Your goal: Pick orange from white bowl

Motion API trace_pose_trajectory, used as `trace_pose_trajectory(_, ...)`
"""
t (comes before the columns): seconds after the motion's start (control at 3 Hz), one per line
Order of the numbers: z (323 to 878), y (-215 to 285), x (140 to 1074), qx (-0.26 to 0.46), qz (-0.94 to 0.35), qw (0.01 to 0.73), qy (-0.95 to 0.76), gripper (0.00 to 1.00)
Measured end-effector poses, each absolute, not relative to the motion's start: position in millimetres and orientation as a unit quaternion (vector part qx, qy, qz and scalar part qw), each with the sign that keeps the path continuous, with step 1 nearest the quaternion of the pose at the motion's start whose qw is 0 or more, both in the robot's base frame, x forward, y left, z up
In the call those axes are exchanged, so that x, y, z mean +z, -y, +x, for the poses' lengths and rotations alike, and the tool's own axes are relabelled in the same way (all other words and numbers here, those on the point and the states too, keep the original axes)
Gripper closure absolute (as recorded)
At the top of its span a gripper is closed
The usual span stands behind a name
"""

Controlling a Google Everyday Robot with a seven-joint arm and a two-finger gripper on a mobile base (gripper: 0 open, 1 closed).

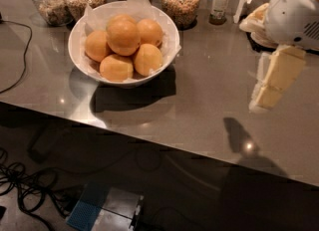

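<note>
Oranges (123,46) sit piled in bowl (76,56) on bench (209,75), untouched because claw (271,83) hangs well right, grip open.

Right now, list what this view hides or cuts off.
Camera view:
gripper, right side above the counter: its arm runs off the right edge.
oranges in the white bowl: the pile covers the bowl's bottom.
glass jars: tops cut by the upper edge.
dishes: mostly behind the arm.

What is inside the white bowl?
At least five oranges piled on crinkled white paper; the bottom of the white bowl is covered. The gripper hangs at right, above the counter.
</note>
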State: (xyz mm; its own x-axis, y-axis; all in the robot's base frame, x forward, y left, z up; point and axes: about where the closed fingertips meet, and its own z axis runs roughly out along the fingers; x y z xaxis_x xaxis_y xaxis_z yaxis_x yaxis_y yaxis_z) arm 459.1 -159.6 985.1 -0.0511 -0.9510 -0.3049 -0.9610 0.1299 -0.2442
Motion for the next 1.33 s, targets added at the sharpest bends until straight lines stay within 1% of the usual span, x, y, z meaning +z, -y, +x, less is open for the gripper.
trace_pose_trajectory(0.33, 482, 118, 993, 0.04, -0.688, 0.238, -0.685, 0.0)
trace_pose_trajectory(1.33, 551, 39, 976, 0.105, -0.676, 0.336, -0.648, 0.0)
